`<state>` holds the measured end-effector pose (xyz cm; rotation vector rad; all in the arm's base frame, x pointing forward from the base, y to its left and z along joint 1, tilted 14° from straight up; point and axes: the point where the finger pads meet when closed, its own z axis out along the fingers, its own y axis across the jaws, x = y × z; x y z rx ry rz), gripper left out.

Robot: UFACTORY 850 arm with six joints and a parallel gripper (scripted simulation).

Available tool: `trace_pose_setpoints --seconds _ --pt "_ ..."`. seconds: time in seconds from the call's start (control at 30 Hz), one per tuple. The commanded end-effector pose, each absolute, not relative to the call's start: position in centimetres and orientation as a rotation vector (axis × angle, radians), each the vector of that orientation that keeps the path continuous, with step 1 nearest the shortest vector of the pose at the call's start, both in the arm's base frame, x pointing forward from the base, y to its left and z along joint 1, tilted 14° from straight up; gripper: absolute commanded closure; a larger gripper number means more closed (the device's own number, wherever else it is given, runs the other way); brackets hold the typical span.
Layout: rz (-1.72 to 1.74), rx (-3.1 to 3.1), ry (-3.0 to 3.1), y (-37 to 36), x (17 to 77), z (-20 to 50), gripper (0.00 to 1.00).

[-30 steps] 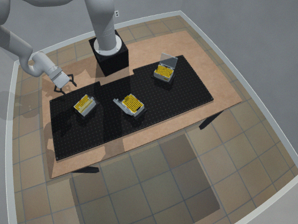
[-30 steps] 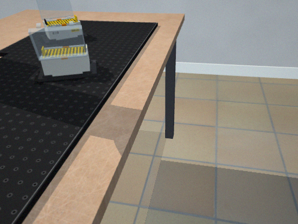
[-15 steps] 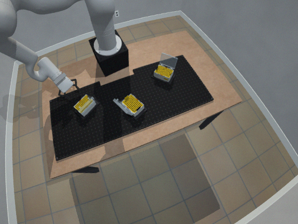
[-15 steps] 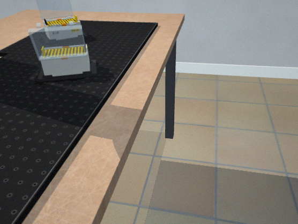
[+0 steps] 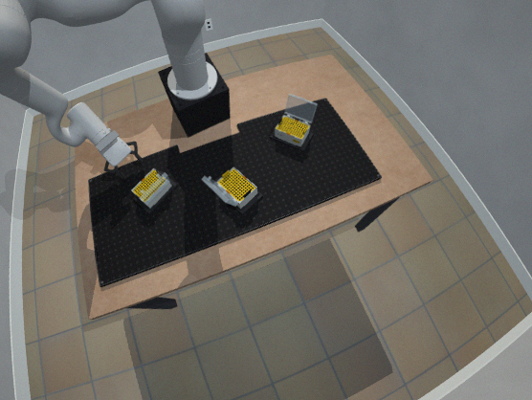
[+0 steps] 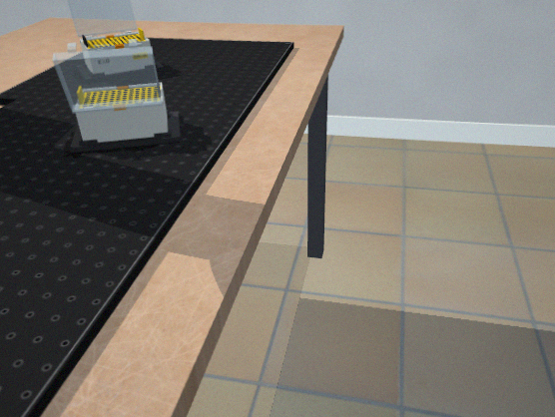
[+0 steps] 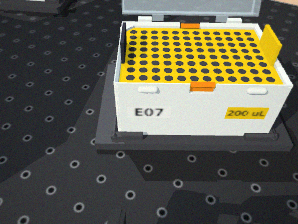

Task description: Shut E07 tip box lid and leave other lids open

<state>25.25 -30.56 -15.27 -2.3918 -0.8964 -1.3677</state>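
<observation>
The tip box with the E07 sticker (image 7: 148, 112) is the left one in the top view (image 5: 149, 186). In the wrist view, the box (image 7: 200, 107) is at the upper right, sticker wall towards me. It sits flat on its dark holder plate (image 7: 190, 142). Its yellow tip rack is uncovered. Its clear lid (image 7: 190, 7) stands open behind the rack. My gripper (image 5: 123, 161) is open and empty. It hangs low just to the left of this box, on its front side, apart from it. The fingers do not show in the wrist view.
The middle box (image 5: 235, 184) (image 6: 122, 120) has its lid (image 5: 212, 186) (image 6: 100, 70) open and leaning back. The far right box (image 5: 292, 128) (image 6: 117, 55) has its lid (image 5: 301, 109) (image 6: 102, 15) standing upright. The arm's black base (image 5: 201, 105) stands behind the perforated board (image 5: 311, 191).
</observation>
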Motion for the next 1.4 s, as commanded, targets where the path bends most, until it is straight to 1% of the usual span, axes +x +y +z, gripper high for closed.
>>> trace_pose_setpoints --seconds 0.0,1.23,1.37 --pt "-1.368 -2.393 -0.897 -30.6 25.3 -15.2 0.0" --pt "-1.368 -2.393 -0.897 -30.6 25.3 -15.2 0.0" --pt "-1.368 -2.393 -0.897 -30.8 24.8 -13.3 0.0"
